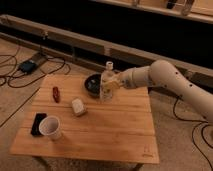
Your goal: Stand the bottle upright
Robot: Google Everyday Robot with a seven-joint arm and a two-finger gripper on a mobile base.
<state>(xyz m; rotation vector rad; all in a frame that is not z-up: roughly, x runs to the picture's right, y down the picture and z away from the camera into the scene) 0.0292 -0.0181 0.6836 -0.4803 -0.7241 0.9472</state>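
The bottle (106,80), clear with a white cap, is held upright near the far edge of the wooden table (115,125), its base well above the tabletop. My gripper (112,84) reaches in from the right on the white arm and is shut on the bottle's middle. A dark bowl (93,83) sits just left of the bottle.
A small whitish rounded block (78,107) lies left of centre. A red object (56,93) lies further left. A white paper cup (50,127) and a black flat item (38,124) sit at the near left corner. Cables and a dark box (29,65) lie on the floor.
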